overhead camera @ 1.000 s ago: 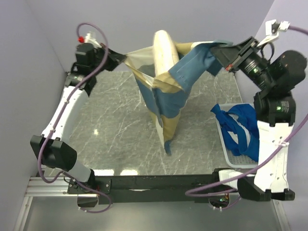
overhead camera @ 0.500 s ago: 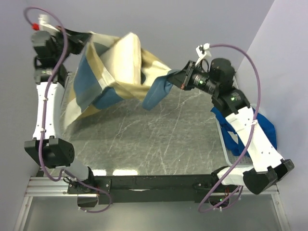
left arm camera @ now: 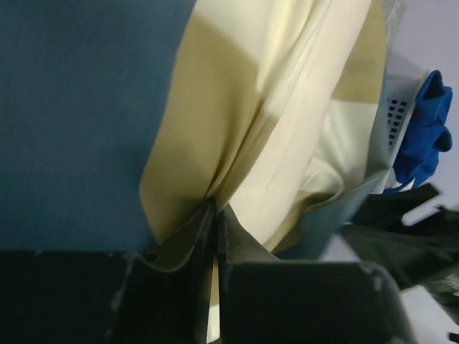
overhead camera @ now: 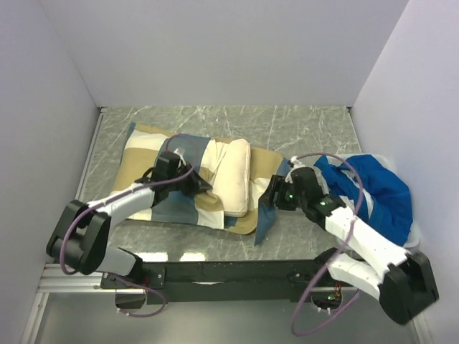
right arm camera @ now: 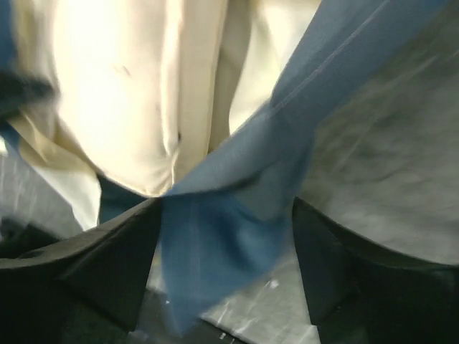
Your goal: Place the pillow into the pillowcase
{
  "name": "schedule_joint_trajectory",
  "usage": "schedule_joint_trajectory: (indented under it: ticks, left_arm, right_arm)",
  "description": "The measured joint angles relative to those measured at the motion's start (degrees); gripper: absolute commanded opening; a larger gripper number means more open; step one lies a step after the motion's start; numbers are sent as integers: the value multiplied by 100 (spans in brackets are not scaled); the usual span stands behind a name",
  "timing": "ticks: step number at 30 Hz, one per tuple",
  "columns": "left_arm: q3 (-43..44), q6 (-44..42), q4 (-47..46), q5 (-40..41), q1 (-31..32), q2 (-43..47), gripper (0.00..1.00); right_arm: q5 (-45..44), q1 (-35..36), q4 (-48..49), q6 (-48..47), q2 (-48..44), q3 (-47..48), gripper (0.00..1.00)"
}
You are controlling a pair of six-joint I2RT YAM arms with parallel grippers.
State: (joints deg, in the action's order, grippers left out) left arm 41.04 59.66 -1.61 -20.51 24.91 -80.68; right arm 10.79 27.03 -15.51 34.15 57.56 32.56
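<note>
**Near edge.** The right gripper [overhead camera: 272, 194] is low over the table [overhead camera: 301, 129], right of centre. In its wrist view the jaws stand well apart, and a slate-blue corner flap [right arm camera: 229, 236] of the pillowcase [overhead camera: 154, 154] lies slack between them. The grip is released. This flap is the part of the cover nearest the arm bases and points toward them.

**Middle.** The left gripper [overhead camera: 199, 188] is down on top of the pillowcase, just left of the pillow [overhead camera: 234, 179]. Its wrist view shows the fingers [left arm camera: 237, 247] clenched together on a pinched fold of tan fabric.

**Task items.** The pillowcase lies flat on the table, left of centre, and runs from the far left corner toward the right gripper. The pillow sits mostly inside it. Only one cream, rounded end shows at the open mouth, between the two grippers.

**Right side.** A bright blue cloth [overhead camera: 376, 190] is heaped beside the right arm. The left wrist view shows it over a white perforated basket [left arm camera: 396, 118].

**Change noted.** Half a second ago both arms were raised, with the cover stretched in the air between the two closed grippers. A second ago it hung upright with the pillow standing in it. Both arms have since dropped and the load now rests on the table. The blue cloth has not visibly moved.
</note>
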Motion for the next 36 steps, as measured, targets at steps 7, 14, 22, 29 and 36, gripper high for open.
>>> schedule_joint_trajectory:
  ticks: [7,14,22,29,36]
  left_arm:
    - [-136,-271,83,498,170,942,10]
    - [1290,-855,719,883,258,802,10]
    - [1910,-1106,866,1032,284,-39,8]
    - [1915,-1207,964,1027,310,-575,7]
    - [2184,-1381,962,951,334,-691,6]
  right_arm:
    - [-1134,-4,-319,-166,-1073,743,100]
    - [-669,-42,177,-337,634,2234,100]
    - [645,-66,857,-109,3469,2319,100]
    - [1655,-79,1320,256,4054,2463,0]
    - [1897,138,1331,557,2623,2096,0]
